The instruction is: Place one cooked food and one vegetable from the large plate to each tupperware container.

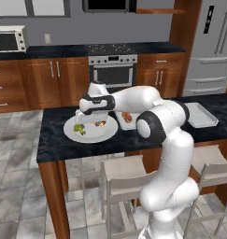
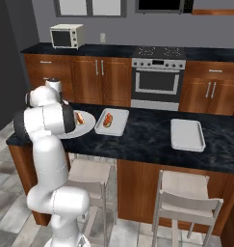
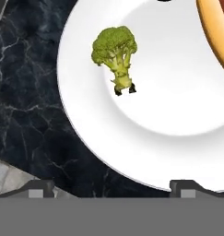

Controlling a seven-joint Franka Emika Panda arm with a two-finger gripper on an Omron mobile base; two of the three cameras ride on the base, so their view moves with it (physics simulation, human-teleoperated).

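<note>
While my arm folds forward from its base beside the stools, its forearm runs level above the dark island counter (image 1: 54,140) and the hand points down over the large plate (image 1: 70,130); the gripper (image 1: 87,122) hangs just above the plate's rim. From the hand camera I see the gripper (image 3: 112,186) with its two fingertips (image 3: 39,188) spread wide and nothing between them, so it is fully parted and empty. Below it the plate (image 3: 178,106) lies on the black marbled top near the counter's left end, its rim close to the front edge. A piece of broccoli (image 3: 115,55) lies on the plate, its green head toward the plate's rim and its stalk toward the centre, clear of the fingertips. Part of a hot dog (image 3: 215,32) in its bun shows at the corner of the hand camera's picture, also on the plate, well apart from the broccoli. In the left camera the broccoli (image 1: 79,129) sits on the plate's left side and the hot dog (image 1: 101,124) lies just under the hand. Just right of the plate stands the nearer tray (image 2: 119,126), holding another hot dog (image 2: 108,119). The farther tray (image 2: 187,135) lies well apart toward the counter's right end, with nothing in it that I can make out. In the right camera my upper arm covers much of the plate (image 2: 87,128).
</note>
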